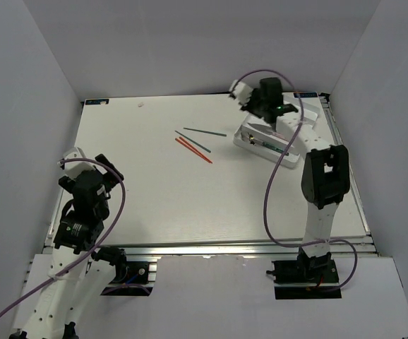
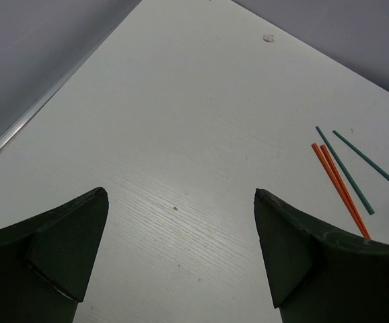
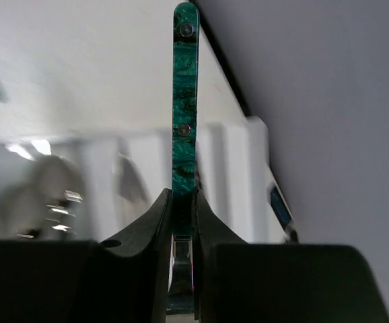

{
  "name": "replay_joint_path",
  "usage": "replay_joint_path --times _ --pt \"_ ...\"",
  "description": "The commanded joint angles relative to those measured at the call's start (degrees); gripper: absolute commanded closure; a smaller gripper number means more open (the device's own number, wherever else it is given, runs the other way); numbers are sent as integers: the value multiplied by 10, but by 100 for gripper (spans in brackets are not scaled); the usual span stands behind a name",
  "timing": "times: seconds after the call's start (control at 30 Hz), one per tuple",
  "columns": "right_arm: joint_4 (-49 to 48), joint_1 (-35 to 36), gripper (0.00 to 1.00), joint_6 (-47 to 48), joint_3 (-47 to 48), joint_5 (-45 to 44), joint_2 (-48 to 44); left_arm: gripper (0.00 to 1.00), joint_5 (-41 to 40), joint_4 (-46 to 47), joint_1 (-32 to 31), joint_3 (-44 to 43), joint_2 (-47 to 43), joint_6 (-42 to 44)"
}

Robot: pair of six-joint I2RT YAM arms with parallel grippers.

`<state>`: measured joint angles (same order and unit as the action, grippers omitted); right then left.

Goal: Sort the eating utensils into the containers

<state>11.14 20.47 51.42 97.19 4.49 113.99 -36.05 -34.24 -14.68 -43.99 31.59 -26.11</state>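
Note:
My right gripper (image 3: 183, 198) is shut on a utensil with a marbled dark green handle (image 3: 185, 101); the handle points away from the fingers and its metal end is mostly hidden between them. In the top view this gripper (image 1: 252, 106) hangs over the far end of the white tray (image 1: 289, 157). Under the handle lie the tray's raised dividers (image 3: 235, 155), blurred silver utensils (image 3: 46, 195) and another green-handled piece (image 3: 280, 208). Two red-orange chopsticks (image 1: 193, 150) and two dark green chopsticks (image 1: 204, 131) lie on the table. My left gripper (image 2: 180, 195) is open and empty over bare table.
White walls close in the table (image 1: 190, 191) on three sides. A small white scrap (image 1: 142, 104) lies near the far edge. In the left wrist view the red-orange chopsticks (image 2: 339, 188) and the green chopsticks (image 2: 346, 171) lie to the right of the open fingers.

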Motion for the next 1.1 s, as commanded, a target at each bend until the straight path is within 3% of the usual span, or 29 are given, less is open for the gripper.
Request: replay_joint_path --times 0.0,0.23,0.57,0.73,0.8,0.9,0.93,1.07 --pt "-61 -52 100 51 67 -42 52 2 26 14 3 -3 4 6" --pt "-82 -113 100 117 127 -26 130 2 33 13 0 -2 20 7" --pt "-158 -147 100 150 50 18 152 2 29 9 -2 -6 44 8" --pt "-156 -160 95 155 56 27 168 2 25 8 -2 -6 51 8" --pt "-157 -163 87 155 45 41 163 2 21 8 -2 -6 51 8" --pt "-169 -165 66 155 36 41 161 2 19 8 -2 -7 51 8" --pt "-168 -165 11 155 38 40 162 2 19 8 -2 -7 49 8" --pt "-167 -164 11 138 39 47 143 2 17 8 -2 -6 45 8"
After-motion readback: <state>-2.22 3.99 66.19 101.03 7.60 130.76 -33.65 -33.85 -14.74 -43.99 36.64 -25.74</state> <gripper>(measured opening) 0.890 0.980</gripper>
